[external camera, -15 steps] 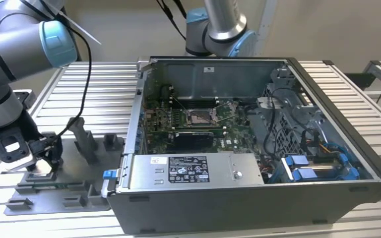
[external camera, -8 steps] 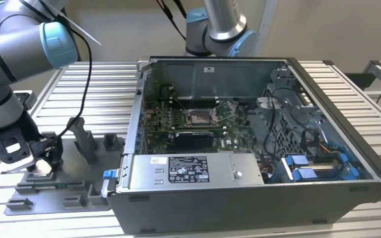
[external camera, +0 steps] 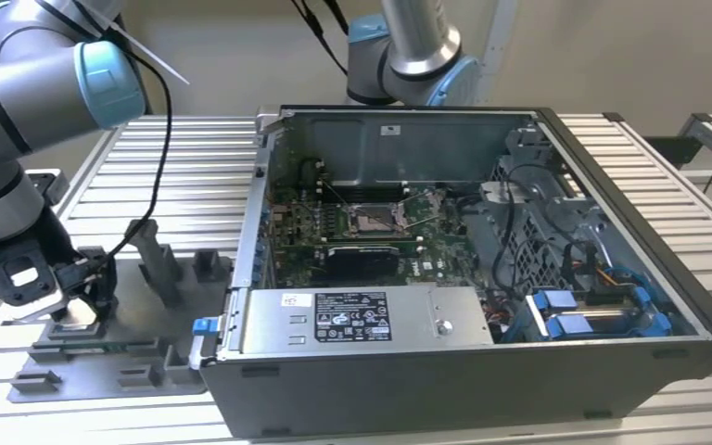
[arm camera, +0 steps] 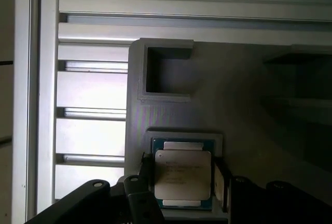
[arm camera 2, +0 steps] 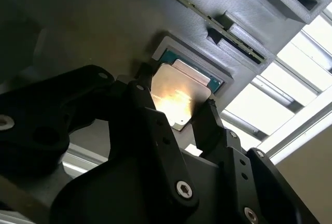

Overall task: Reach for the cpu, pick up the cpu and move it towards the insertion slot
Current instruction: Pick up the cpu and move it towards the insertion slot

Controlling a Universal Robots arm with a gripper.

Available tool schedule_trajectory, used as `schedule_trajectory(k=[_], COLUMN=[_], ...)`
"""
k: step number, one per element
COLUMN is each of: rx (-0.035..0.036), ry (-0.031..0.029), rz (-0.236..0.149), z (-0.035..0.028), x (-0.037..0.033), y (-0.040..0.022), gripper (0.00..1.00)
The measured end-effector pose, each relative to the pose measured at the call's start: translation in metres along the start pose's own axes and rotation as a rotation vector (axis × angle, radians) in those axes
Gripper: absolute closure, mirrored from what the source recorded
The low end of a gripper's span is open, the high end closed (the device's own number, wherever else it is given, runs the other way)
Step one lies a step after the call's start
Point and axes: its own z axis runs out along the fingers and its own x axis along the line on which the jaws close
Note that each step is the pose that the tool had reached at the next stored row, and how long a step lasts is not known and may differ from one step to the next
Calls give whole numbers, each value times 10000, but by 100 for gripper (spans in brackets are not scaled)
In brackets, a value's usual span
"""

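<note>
Cpu (arm camera: 182, 175) lies between fingers (arm camera 2: 145, 115) in its fixture (arm camera: 171, 115); exterior view adds insertion slot (external camera: 375, 218).

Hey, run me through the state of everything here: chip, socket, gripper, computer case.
cpu: seated flat in its fixture recess, metal top up.
gripper: low over the cpu; grip unclear.
insertion slot: dark centre, no cpu in it.
computer case: lying on its side, open.

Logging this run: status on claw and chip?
Claw low over chip. Chip seated in grey fixture. Socket inside open case, well apart. Nothing seen blocking.
</note>
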Motion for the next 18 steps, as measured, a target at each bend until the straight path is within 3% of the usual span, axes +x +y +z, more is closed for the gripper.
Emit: schedule_trajectory(k=[10, 18], rx=[-3, -1], ry=[-5, -1], rz=[0, 0], z=[-3, -107], x=[-1, 0], y=[1, 4], gripper=[100, 100])
